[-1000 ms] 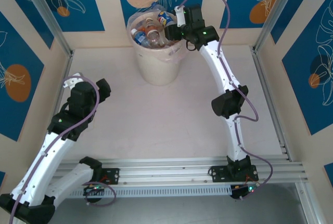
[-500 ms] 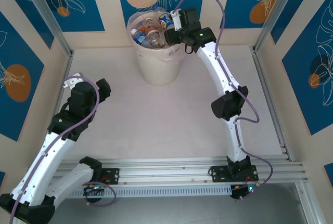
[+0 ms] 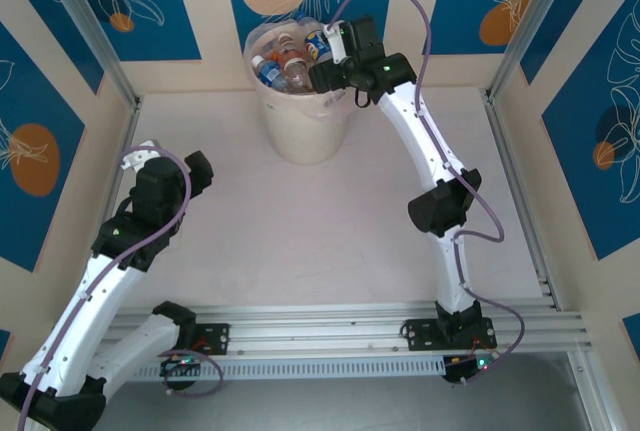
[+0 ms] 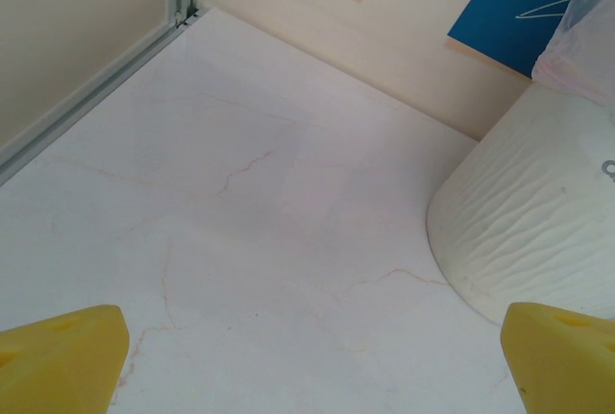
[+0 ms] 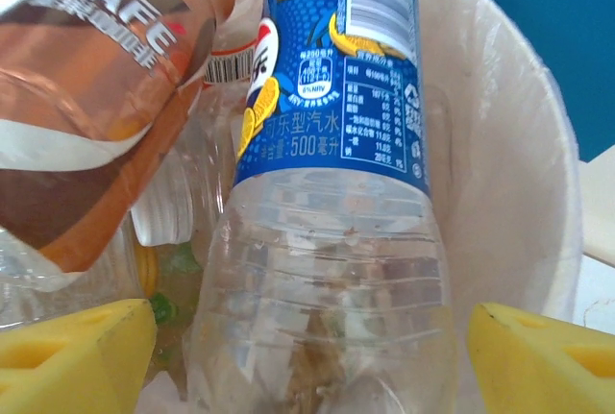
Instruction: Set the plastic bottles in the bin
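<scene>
While the fingers of the right gripper [image 5: 307, 352] stand wide on either side of the blue-labelled bottle [image 5: 332, 97], which lies on the heap inside the bin [image 3: 300, 126] at the far middle, lifting straight up should spare the liner bag [image 4: 586, 44]. The left gripper [image 4: 317, 356], equally wide, hovers near-left over the pale veined table [image 4: 240, 193]; blue patterned panels [image 3: 150, 1] wall the cell.

Right wrist view. Blue-label bottle [image 5: 332, 126]: white Chinese characters "可乐型汽水", followed by "500毫升", run across the label. Beside them stands a white-printed nutrition table [image 5: 375, 131]; its rows of figures and percent signs are too small to read with certainty.

Brown-label bottle [image 5: 86, 97]: large white capitals, of which "CAFE" is legible; the letters before it are cut off.

Barcode [image 5: 231, 68]: on a white strip between the two labels, digits illegible.
</scene>
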Controlling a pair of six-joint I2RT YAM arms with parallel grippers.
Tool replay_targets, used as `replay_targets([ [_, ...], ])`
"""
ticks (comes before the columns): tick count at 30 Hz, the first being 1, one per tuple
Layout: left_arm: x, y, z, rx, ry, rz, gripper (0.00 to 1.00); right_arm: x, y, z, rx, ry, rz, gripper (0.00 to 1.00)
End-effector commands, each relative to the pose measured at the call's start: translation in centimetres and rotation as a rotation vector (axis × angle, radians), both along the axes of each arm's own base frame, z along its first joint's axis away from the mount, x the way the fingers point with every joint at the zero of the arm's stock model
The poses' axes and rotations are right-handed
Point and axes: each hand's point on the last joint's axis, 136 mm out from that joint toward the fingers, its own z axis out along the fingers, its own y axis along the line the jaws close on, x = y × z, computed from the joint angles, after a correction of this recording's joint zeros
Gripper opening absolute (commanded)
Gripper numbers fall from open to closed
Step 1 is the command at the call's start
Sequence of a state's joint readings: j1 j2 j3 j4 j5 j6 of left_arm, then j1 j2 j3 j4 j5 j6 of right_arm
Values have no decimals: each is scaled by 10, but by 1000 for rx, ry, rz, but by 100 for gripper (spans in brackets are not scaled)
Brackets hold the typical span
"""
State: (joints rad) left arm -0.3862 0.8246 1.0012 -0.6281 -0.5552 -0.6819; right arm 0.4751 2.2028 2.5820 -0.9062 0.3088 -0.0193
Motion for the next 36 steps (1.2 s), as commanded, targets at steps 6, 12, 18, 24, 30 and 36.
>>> replay_targets([
  [6, 1, 4, 10, -20, -39, 20, 99, -11, 2, 49, 124, -72, 11, 87],
  [12, 1, 3, 8, -21, -34, 20, 99, -1, 5, 53, 176, -91, 4, 78],
  [18, 0, 4, 9, -16, -33, 21, 100, 7, 7, 46, 212, -68, 1, 68],
  [24, 0, 4, 8, -17, -32, 20, 100, 9, 6, 34, 210, -30, 1, 65],
  [30, 1, 3, 7, -19, -28, 20, 100, 7, 5, 26, 219, 9, 11, 61],
  [36, 1, 3, 6, -21, -28, 18, 99, 2, 12, 16, 243, 65, 38, 56],
])
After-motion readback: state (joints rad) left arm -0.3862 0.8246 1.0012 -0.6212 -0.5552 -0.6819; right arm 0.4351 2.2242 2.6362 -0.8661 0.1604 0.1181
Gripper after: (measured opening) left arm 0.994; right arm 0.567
